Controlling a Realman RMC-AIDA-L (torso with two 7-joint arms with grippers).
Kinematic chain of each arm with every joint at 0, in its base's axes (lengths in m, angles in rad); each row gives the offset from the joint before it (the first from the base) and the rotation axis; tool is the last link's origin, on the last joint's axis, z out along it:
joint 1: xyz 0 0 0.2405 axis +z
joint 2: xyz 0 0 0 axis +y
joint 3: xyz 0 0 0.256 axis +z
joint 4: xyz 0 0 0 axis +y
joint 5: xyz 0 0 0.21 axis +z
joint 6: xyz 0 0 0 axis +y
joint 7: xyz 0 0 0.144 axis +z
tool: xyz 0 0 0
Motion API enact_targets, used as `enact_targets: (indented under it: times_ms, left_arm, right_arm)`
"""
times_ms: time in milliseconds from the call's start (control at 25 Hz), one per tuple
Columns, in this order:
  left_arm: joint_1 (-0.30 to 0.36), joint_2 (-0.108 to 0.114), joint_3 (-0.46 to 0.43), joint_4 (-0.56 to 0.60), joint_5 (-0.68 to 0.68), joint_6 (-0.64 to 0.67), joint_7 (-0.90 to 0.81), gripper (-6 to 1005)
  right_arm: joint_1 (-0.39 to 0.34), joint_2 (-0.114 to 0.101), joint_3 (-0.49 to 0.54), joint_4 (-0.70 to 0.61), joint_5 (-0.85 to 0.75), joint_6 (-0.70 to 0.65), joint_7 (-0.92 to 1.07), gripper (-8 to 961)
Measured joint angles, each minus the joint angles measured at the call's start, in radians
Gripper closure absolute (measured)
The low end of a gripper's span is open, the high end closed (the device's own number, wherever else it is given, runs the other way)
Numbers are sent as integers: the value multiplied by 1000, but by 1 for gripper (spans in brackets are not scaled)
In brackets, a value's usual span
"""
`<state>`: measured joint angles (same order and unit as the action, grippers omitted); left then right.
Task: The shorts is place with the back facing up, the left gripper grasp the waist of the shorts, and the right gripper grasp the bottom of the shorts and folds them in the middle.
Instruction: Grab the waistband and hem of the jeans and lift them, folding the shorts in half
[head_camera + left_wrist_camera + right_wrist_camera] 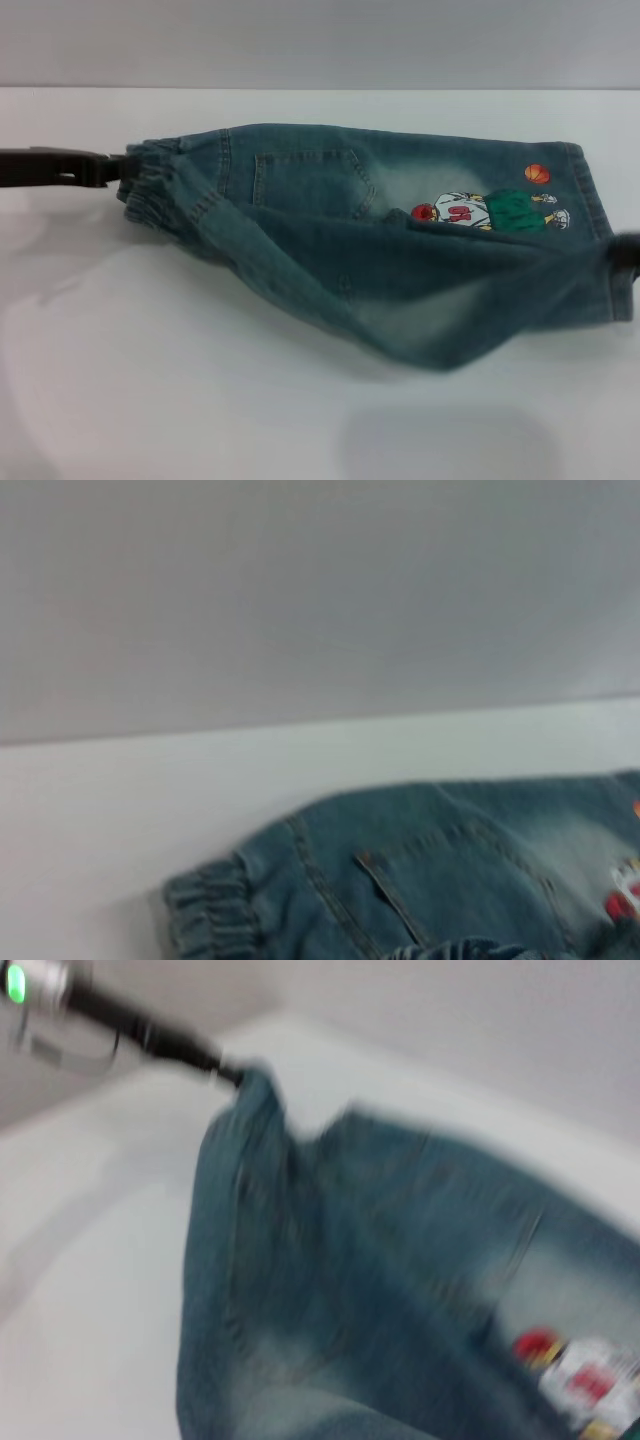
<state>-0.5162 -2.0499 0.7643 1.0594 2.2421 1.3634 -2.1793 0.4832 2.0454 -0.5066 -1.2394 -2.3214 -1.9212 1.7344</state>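
Note:
The blue denim shorts (330,190) lie across the white table with one back pocket (305,180) and the basketball-player print (490,212) facing up. My left gripper (115,168) comes in from the left and is shut on the ruched waist (150,185). At the right edge my right gripper (628,252) shows as a dark shape, shut on the bottom hem (615,290). The near half of the shorts hangs lifted and stretched between the two grippers, draping over the half still on the table. In the right wrist view, the left gripper (225,1072) pinches the raised cloth (260,1260).
The white table (200,400) spreads wide in front of the shorts, and a pale wall (320,40) rises behind its far edge. The left wrist view shows the waist (205,910) lying near the table's back edge.

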Motion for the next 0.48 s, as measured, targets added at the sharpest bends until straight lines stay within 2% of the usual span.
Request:
enact_targets:
  times_ms: [80, 240, 480]
  left_arm:
    - [-3, -2, -18, 6, -3, -13, 0, 955]
    - [-3, -2, -31, 4, -24, -40, 0, 953]
    - [-6, -7, -22, -4, -44, -94, -1, 946]
  right_arm:
    - [-24, -11, 73, 18, 93, 29, -28, 955]
    - [-58, -12, 106, 25, 163, 111, -32, 955]
    - [-90, 16, 107, 33, 184, 296, -41, 955]
